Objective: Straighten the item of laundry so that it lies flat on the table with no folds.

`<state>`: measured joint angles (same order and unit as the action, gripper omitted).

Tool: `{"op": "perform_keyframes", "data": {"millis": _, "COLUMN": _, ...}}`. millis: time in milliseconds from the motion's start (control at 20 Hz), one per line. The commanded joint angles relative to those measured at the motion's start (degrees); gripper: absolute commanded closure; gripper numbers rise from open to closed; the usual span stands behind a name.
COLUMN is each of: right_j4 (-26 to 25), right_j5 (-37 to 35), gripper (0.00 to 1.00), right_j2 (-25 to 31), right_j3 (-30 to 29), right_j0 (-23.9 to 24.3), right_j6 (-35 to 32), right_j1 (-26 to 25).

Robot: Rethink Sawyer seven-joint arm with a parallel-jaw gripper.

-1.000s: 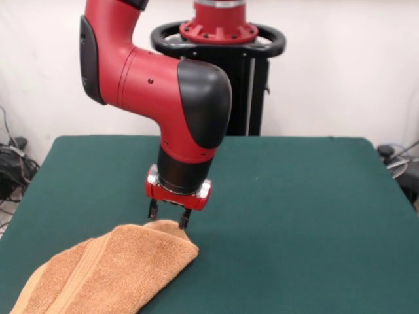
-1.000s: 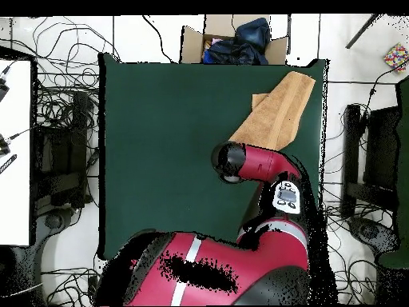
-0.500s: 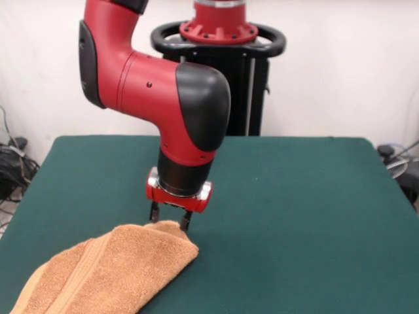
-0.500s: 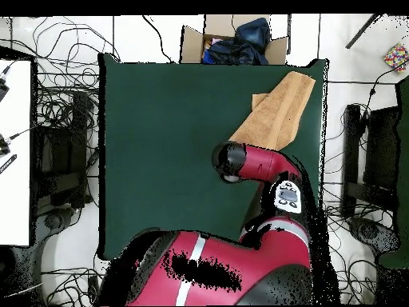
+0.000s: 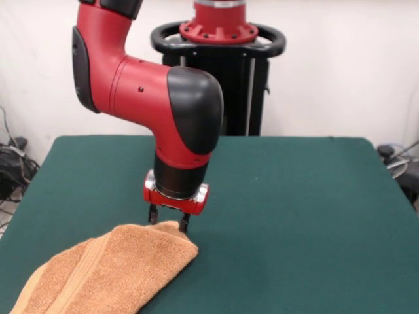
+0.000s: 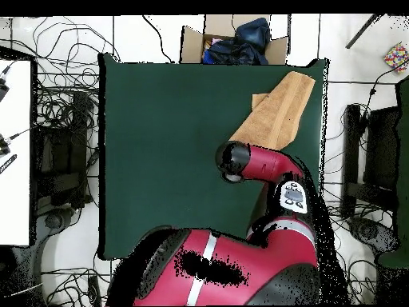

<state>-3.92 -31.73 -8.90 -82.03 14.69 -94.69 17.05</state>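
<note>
Overhead, the red and black arm [image 6: 264, 164] reaches across the green surface [image 6: 160, 144], its black-capped joint hiding the claw; from the front, the arm bends at a large elbow and drops its wrist straight down. The claw [image 5: 168, 221] points at the surface with its two short dark fingers [image 5: 184, 222] set wide apart, their tips at the raised far corner of the towel [image 5: 105, 271]. The fingers do not pinch the cloth; whether they touch it cannot be told.

One arm, one claw, one towel and one whole surface are in view, with parts of other tables at the sides overhead. Beyond the surface's edge in the overhead view stands one open cardboard box [image 6: 232, 41] holding dark cloth.

The orange-tan terry towel lies folded over itself in a long wedge, a rounded fold along its edge beside the claw and a woven border band running lengthwise. In the overhead view it slants from the middle of the surface out to one corner, a small flap jutting from its side. In the front view it runs off the picture's lower left corner.
</note>
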Motion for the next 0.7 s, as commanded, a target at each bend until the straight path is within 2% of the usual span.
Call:
{"op": "perform_keyframes", "data": {"millis": 50, "right_j4": -1.7, "right_j5": -2.8, "gripper": 0.0, "right_j2": 6.2, "right_j3": -1.3, "right_j0": 1.6, "right_j6": -1.4, "right_j1": -5.0}}
{"op": "perform_keyframes", "data": {"millis": 700, "right_j4": -2.0, "right_j5": -3.0, "gripper": 0.0, "right_j2": 7.0, "right_j3": -1.8, "right_j0": 2.2, "right_j6": -0.5, "right_j1": -4.1}}
